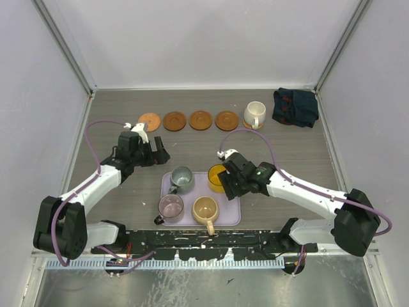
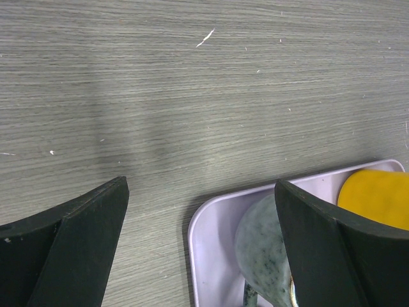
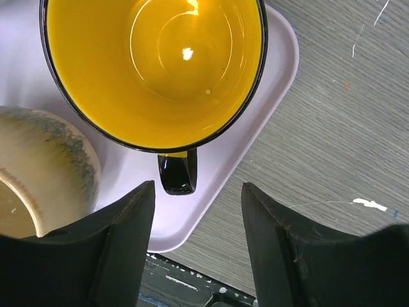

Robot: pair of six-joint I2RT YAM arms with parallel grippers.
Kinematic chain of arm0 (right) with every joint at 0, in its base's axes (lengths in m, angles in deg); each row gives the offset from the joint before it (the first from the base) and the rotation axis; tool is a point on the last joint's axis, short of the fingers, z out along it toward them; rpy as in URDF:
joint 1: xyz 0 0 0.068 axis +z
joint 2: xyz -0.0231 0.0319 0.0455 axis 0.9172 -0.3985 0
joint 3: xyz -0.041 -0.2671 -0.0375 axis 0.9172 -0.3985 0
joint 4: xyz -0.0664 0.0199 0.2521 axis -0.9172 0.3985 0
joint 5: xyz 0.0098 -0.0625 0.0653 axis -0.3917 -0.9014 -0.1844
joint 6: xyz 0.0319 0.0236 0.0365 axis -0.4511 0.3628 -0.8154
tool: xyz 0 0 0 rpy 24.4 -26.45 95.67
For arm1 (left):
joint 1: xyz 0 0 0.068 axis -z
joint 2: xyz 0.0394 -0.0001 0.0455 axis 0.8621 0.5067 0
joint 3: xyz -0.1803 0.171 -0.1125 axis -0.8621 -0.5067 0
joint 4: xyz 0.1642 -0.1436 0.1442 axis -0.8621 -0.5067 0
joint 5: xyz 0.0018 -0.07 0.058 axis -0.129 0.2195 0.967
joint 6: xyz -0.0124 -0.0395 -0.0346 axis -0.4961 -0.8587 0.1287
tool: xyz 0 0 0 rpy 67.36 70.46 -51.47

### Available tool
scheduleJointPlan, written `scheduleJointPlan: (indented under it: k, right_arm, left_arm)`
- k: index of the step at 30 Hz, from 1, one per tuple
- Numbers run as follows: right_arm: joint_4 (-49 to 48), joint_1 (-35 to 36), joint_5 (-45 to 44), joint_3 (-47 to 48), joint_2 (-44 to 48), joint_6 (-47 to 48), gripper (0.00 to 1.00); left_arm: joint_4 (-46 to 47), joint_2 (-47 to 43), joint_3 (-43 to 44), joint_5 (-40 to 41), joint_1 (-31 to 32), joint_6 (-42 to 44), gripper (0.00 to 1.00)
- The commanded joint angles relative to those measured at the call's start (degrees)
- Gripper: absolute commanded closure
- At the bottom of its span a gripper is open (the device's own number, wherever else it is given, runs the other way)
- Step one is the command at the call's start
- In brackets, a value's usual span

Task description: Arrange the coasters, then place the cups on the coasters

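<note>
Placing the second cup. Four bare coasters [image 1: 200, 120] lie in a row at the far side of the table; a fifth, at the right end, already carries the white cup [image 1: 254, 114]. The other four cups stand on the lavender tray [image 1: 231, 208]. The right gripper [image 3: 198, 187] hangs over the yellow cup [image 3: 153, 57], jaws apart and empty, one on each side of the black handle [image 3: 177, 173] but short of touching it. The left gripper [image 2: 199, 185] is wide open, holding nothing, above bare table just beside the tray's corner. For a sound grasp, centre the handle between the jaws, close firmly, lift straight up clear of the neighbouring tan cup [image 3: 38, 185], then set the cup squarely on a bare coaster.
</note>
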Motion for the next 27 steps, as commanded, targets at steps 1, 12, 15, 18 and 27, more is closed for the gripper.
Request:
scheduleJointPlan:
  k: [1, 12, 15, 18, 27]
  right_arm:
    - [-4.90, -0.06, -0.10, -0.35, -0.13, -1.16, 0.39]
    - [-9.43, 0.03, 0.52, -1.67, -3.35, -1.42, 0.45]
    - [-9.86, 0.03, 0.41, -1.73, -4.10, -1.27, 0.49]
    - [-10.50, 0.03, 0.09, -1.85, -4.64, -1.16, 0.51]
    - [-12.92, 0.07, -0.75, -2.29, -6.13, -1.14, 0.55]
  left_arm:
    - [3.31, 0.38, 0.61, -0.85, 0.06, 0.51, 0.02]
    - [3.63, 1.00, 0.41, -0.81, 0.02, 0.58, 0.02]
    - [3.63, 1.03, 0.41, -0.82, 0.06, 0.67, 0.02]
    - [3.70, 1.00, 0.32, -0.81, 0.02, 0.59, 0.02]
    - [3.84, 1.01, 0.26, -0.83, 0.08, 0.60, 0.02]
